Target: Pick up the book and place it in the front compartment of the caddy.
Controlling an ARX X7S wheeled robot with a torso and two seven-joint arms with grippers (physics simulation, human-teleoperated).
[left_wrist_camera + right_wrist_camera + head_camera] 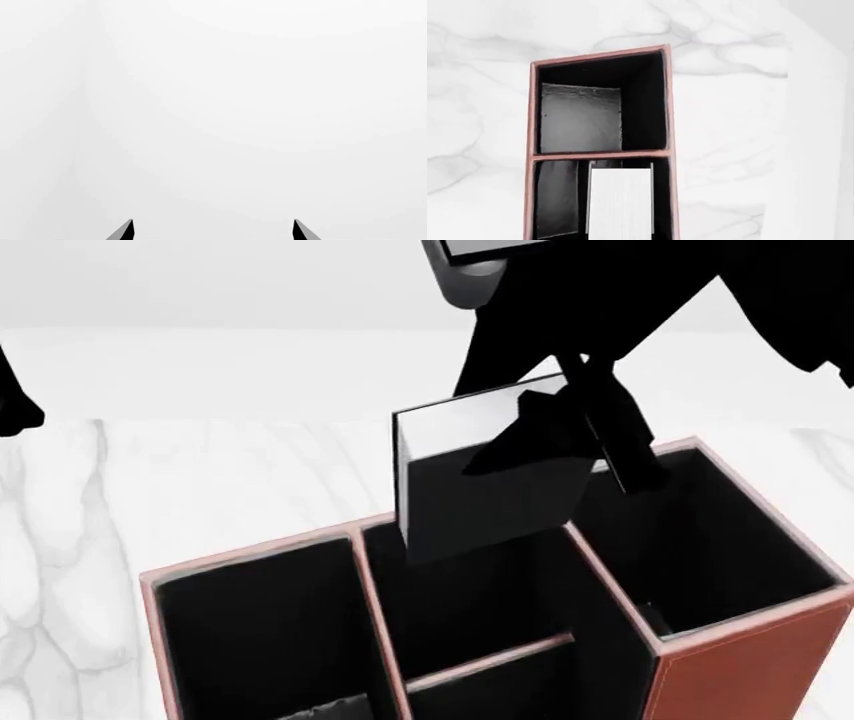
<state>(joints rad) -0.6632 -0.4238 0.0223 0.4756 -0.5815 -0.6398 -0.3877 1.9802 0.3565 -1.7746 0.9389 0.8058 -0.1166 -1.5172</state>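
Hard to read at the right gripper (pixel 567 435): a black silhouette against the black cover, fingers merging with the dark arm above, yet clearly clamped on the upper far part of the book (pixel 487 475). Book held upright, slightly tilted, lower edge dipping into the middle column of the caddy (pixel 747 675), over the front compartment (pixel 467 590), the deeper cell on the far side of the low pink-rimmed divider (pixel 491 658). Cannot tell from the head view whether the book's bottom touches the cell floor; hidden by the walls. Caddy cut off along the head view's lower edge, so the near cell and the wide cell to the left of the divider seen only in part. Tall square cell just right of the book, its reddish-brown outer wall showing.

Only in the right wrist view: white page edges of the book (pixel 620 202) seen end-on, sitting inside one black-lined cell, with a second cell beyond the divider (pixel 600 155) showing a grey textured floor. Black fingertips just visible there at the bottom edge, either side of the book. Marble tabletop (pixel 727 125) around the caddy.

Only in the left wrist view: two black fingertips (pixel 123 231) of the left gripper (pixel 213 231), spread well apart, nothing between them, a blank white surface ahead. In the head view just a dark sliver of the left arm (pixel 16 405), well left of the caddy.
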